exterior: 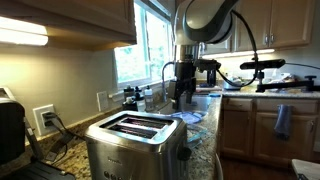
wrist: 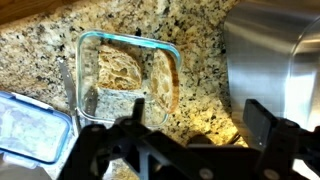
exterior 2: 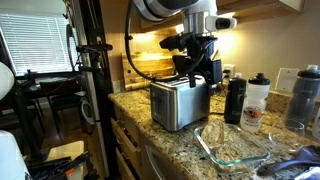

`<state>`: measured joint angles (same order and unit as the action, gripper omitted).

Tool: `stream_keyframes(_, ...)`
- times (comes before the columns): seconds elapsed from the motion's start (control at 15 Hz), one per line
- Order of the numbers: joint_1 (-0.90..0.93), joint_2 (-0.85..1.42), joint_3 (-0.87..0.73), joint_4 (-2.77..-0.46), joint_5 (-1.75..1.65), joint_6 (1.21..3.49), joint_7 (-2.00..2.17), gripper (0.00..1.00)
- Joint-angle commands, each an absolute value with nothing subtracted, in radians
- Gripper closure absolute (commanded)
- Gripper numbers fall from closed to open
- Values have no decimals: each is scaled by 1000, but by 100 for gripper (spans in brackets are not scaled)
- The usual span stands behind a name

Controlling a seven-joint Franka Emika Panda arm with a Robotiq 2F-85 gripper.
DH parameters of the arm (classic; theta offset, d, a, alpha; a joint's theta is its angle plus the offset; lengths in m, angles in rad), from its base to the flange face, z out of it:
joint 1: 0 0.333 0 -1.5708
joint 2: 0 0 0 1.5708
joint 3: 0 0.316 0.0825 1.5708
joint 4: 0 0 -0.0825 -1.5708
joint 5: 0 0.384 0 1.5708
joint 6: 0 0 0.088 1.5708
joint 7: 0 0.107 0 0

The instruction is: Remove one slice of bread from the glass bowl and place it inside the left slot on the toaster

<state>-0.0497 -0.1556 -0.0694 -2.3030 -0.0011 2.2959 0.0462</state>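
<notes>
hovering in the reach step with gripper [wrist: 190, 140] fingers apart and empty above the bowl [wrist: 130, 75] near the edge of the counter [exterior 2: 137, 114]; next, descend and pinch one slice [wrist: 118, 70] by its crust.

A speckled granite counter [exterior: 205, 150] anchors this kitchen; above it hang wooden wall cabinets [exterior: 70, 18], with a strip light [exterior: 20, 37] glowing beneath them; behind the counter a bright window [exterior: 150, 45] lets in daylight; a white wall outlet [exterior: 44, 118] sits just above it; wooden base cabinets [exterior: 250, 125] stand below it; beyond its end, what may be a window with blinds [exterior 2: 35, 45] shows.
</notes>
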Motion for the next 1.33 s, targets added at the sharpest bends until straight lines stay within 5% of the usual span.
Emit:
stream_keyframes(0.0, -66, -132, -65, -2302, -26, 2335, 83, 0)
stream_keyframes(1.27, -56, 63, -66, -2229, -7, 2433, 131, 0)
